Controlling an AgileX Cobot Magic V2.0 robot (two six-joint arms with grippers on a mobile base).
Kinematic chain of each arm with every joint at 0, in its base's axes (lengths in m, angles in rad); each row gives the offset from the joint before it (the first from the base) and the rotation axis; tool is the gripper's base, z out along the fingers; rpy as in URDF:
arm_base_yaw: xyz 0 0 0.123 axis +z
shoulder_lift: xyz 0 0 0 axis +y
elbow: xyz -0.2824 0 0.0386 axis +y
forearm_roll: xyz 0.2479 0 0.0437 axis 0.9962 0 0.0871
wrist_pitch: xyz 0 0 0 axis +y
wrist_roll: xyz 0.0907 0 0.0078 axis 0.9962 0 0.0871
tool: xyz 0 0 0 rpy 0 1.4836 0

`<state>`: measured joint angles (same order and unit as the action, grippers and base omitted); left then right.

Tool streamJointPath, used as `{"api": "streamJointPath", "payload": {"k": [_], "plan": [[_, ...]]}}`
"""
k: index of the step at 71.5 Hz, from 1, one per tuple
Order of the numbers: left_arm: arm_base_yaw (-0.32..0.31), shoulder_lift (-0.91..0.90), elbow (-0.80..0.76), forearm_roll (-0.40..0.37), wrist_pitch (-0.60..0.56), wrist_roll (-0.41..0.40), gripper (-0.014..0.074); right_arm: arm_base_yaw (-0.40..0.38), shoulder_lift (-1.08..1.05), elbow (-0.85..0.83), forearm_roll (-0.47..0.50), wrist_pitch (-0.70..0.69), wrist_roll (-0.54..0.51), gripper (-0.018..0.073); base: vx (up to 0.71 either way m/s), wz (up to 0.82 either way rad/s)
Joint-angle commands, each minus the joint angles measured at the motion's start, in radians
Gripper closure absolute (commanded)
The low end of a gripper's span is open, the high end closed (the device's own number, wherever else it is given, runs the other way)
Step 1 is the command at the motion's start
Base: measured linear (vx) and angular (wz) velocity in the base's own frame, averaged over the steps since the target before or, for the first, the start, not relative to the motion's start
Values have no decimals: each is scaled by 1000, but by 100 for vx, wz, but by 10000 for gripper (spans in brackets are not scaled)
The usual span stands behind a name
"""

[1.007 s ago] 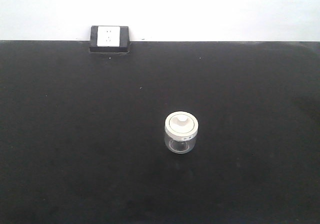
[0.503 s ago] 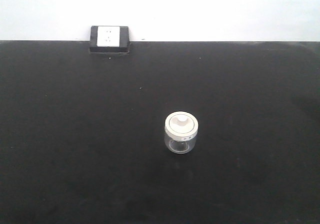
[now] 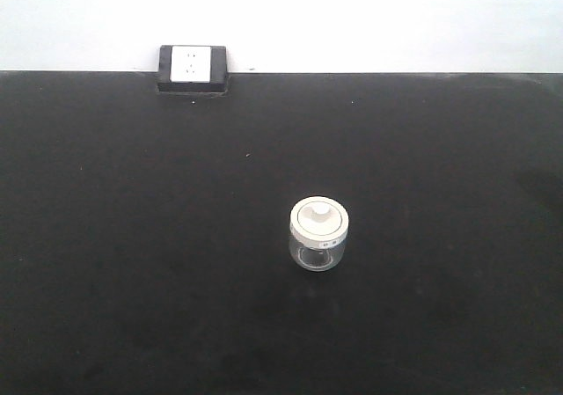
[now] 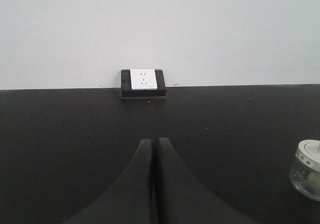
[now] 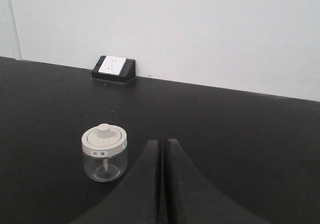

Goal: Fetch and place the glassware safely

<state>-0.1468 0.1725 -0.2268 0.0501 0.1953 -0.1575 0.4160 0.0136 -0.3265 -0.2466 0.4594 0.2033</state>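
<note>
place: bare lab-style test bench | black tabletop [image 3: 132, 237] | plain white wall [image 4: 225, 29] | wall socket box [image 3: 193, 68]

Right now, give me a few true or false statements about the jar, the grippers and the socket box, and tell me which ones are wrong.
1. The glass jar stands upright with its white lid on. True.
2. The left gripper is clamped on the jar. False: its fingers are together on nothing, and the jar sits apart at the right edge of the left wrist view.
3. The socket box sits at the far edge of the black table, against the wall. True.
4. The jar touches the socket box. False: a wide stretch of bare table separates them.
5. The right gripper is wide open. False: its fingers are closed together, empty.
</note>
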Motion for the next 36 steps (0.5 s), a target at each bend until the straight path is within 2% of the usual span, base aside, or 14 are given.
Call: {"api": "streamJointPath", "payload": {"k": [1, 36], "plan": [[-8, 12, -30, -7, -67, -2, 603, -2, 25, -24, -16, -79, -3, 567, 0, 0], [-8, 12, -30, -7, -67, -2, 603, -2, 25, -24, -16, -79, -3, 567, 0, 0]]}}
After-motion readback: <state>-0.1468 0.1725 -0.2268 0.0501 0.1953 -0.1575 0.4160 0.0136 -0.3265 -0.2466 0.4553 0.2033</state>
